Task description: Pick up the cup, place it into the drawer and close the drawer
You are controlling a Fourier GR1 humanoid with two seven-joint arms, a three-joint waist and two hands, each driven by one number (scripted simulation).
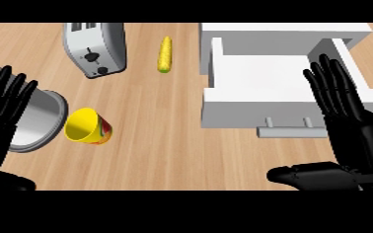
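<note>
A yellow cup (87,126) with a red and green pattern stands upright on the wooden counter at the lower left, its mouth facing up. The white drawer (262,81) stands pulled open at the right, its inside bare, its grey handle (293,131) at the front. My right hand (342,123) is open with fingers straight, beside the drawer's right front corner. At the left edge my left hand (13,103) is open, fingers up, a short way left of the cup.
A silver toaster (94,49) stands at the back left. A yellow corn cob (165,54) lies between the toaster and the drawer. A metal bowl (36,121) lies tipped beside the cup, partly behind my left hand.
</note>
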